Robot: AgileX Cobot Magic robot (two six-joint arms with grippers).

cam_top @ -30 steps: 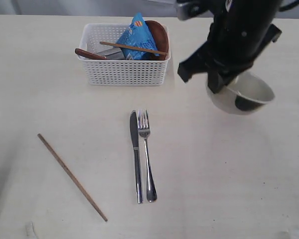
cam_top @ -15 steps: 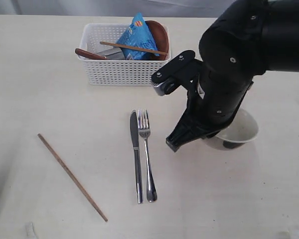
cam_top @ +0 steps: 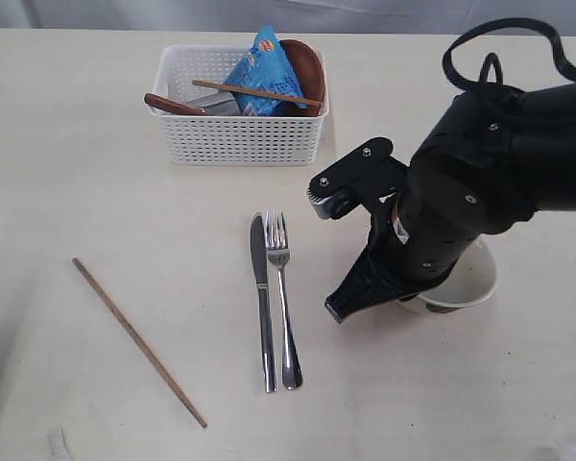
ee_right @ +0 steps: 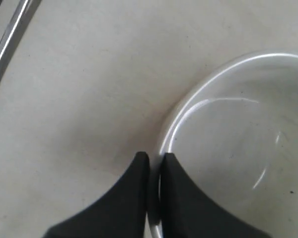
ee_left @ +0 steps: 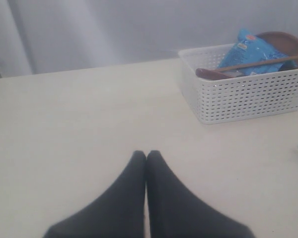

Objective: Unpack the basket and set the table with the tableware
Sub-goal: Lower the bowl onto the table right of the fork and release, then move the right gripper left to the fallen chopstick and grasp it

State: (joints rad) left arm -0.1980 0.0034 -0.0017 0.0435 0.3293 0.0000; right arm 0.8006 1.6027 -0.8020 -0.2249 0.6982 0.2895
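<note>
Cream round bowl [cam_top: 470, 279], right of the steel fork [cam_top: 283, 298]: my right gripper [ee_right: 155, 162] pinches its rim; I'd release gently, lifting straight.

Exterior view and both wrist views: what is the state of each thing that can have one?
basket: upright, not empty.
bowl: upright, rim gripped.
knife: lying flat, beside the fork.
fork: lying flat, tines toward the basket.
chopstick: lying flat, alone.
left fingers: shut, empty.
right fingers: shut on the bowl rim.
</note>
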